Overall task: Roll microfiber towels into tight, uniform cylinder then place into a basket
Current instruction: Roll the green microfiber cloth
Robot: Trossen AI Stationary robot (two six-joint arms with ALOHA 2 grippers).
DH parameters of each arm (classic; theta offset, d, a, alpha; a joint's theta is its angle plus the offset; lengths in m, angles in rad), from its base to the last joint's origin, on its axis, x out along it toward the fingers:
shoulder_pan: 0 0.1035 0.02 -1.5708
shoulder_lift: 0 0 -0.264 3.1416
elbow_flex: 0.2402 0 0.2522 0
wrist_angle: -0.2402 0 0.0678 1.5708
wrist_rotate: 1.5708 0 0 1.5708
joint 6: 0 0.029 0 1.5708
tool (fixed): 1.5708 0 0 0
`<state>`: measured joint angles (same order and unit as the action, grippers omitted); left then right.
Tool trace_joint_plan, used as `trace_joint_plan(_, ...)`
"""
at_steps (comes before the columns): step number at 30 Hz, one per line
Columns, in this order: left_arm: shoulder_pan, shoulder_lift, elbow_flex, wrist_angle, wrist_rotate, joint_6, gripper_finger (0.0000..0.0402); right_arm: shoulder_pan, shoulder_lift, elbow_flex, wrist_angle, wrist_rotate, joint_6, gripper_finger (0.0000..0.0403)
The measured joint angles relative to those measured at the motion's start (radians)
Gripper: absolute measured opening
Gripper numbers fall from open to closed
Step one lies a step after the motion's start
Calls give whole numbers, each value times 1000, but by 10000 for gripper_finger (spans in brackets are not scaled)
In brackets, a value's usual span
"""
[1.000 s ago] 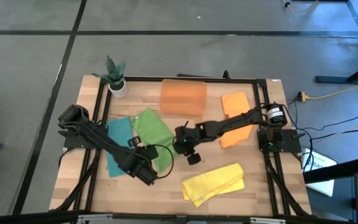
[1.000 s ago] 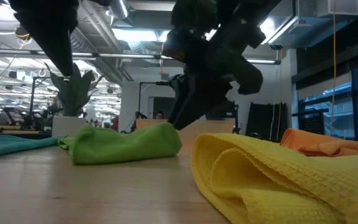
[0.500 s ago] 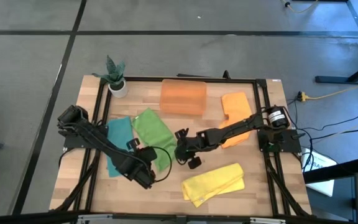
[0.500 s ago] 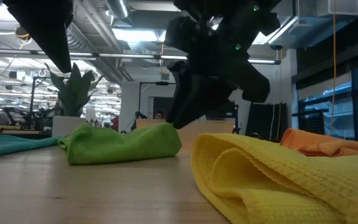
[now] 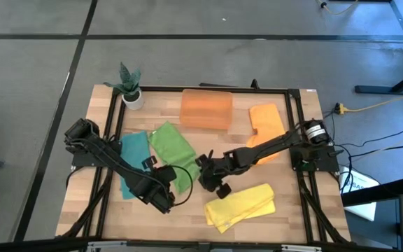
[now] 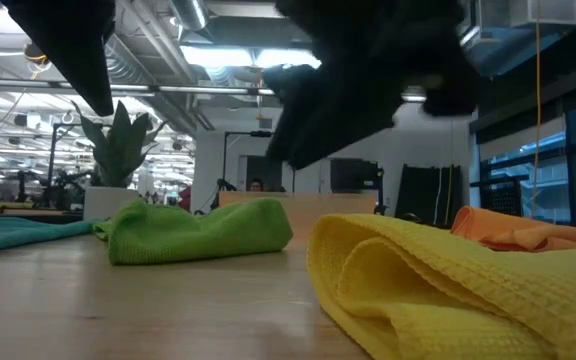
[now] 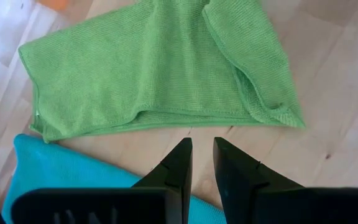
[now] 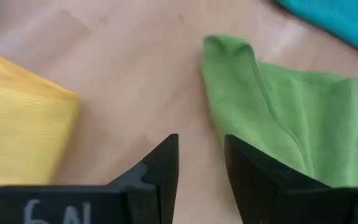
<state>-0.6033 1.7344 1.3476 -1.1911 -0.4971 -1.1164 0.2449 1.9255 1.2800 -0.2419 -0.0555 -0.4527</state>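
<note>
The green towel (image 5: 171, 150) lies crumpled on the wood left of centre, with the teal towel (image 5: 133, 165) flat beside it on the left. A yellow towel (image 5: 241, 206) lies loosely folded near the front, and an orange towel (image 5: 265, 124) lies at the right. The basket (image 5: 206, 109) stands at the far middle. My left gripper (image 7: 202, 147) hovers open over the green towel's near edge (image 7: 166, 115). My right gripper (image 8: 201, 147) hangs open above bare wood between the green towel's corner (image 8: 225, 50) and the yellow towel (image 8: 23, 118). Neither holds anything.
A small white pot with a green plant (image 5: 130, 89) stands at the far left corner. A black frame rail (image 5: 110, 140) runs around the table's edges. Bare wood (image 5: 194, 217) shows at the near middle, between the left gripper and the yellow towel.
My right gripper has moved toward the table's near edge, closer to the yellow towel, and has rolled a little at the wrist. Its fingers stay open. The towels lie where they were.
</note>
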Motion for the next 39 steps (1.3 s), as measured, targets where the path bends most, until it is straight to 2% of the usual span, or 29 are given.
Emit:
trace_joint_plan(10,0,0,0,11,-3,-1,57,-49,74,-1,155,0,-117,129)
trace_joint_plan(18,0,0,0,25,-5,-1,57,-110,135,-1,142,-67,-101,129)
trace_joint_plan(27,0,0,0,29,-5,-1,57,-112,138,-8,99,-79,-106,129)
trace_joint_plan(33,0,0,0,31,-5,-1,57,-112,140,-52,144,-71,-133,129)
trace_joint_plan(39,0,0,0,32,-5,-1,57,-91,138,-58,152,17,-132,126)
